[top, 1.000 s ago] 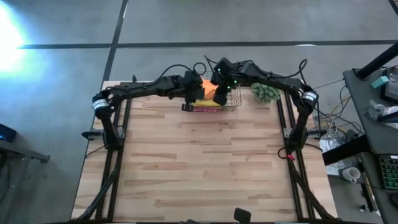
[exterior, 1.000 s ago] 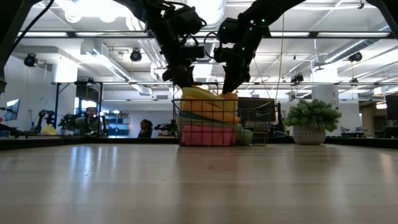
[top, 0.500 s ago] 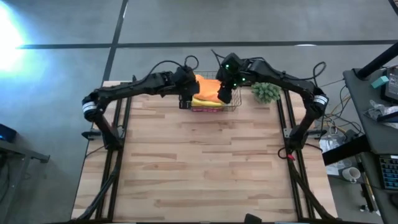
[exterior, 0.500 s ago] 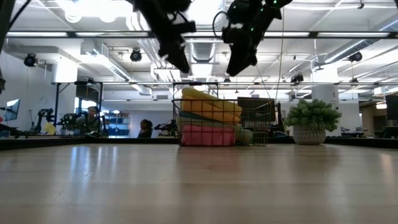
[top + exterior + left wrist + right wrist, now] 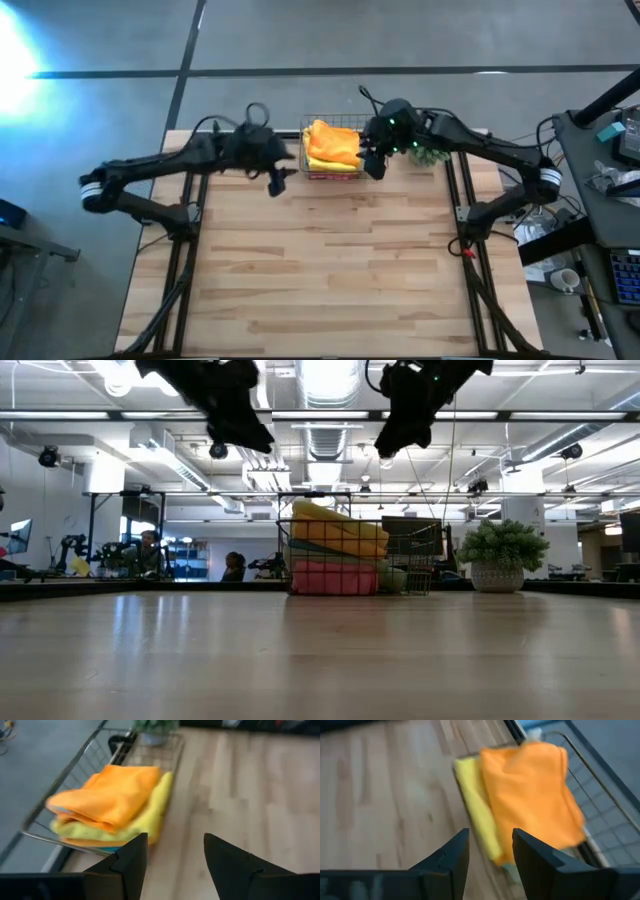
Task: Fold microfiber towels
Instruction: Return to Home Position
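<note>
A copper wire basket point(image 5: 345, 172) stands at the table's far edge with a stack of folded towels in it: an orange one point(image 5: 333, 140) on top, a yellow one point(image 5: 150, 817) under it, a pink one point(image 5: 333, 576) lowest. My left gripper point(image 5: 277, 182) hangs open and empty to the left of the basket, raised above the table. My right gripper point(image 5: 375, 167) hangs open and empty above the basket's right end, also raised. Both grippers show high in the low view, the left gripper point(image 5: 255, 440) and the right gripper point(image 5: 385, 445).
A small green fuzzy plant in a white pot point(image 5: 500, 555) stands right of the basket at the far edge. The wooden table point(image 5: 330, 270) stretches toward the near edge. People sit in the room behind, at left in the low view point(image 5: 145, 555).
Both grippers have risen from the towel stack and drawn apart, the left toward the table's left edge, the right toward the right edge. The towels stay stacked in the basket.
</note>
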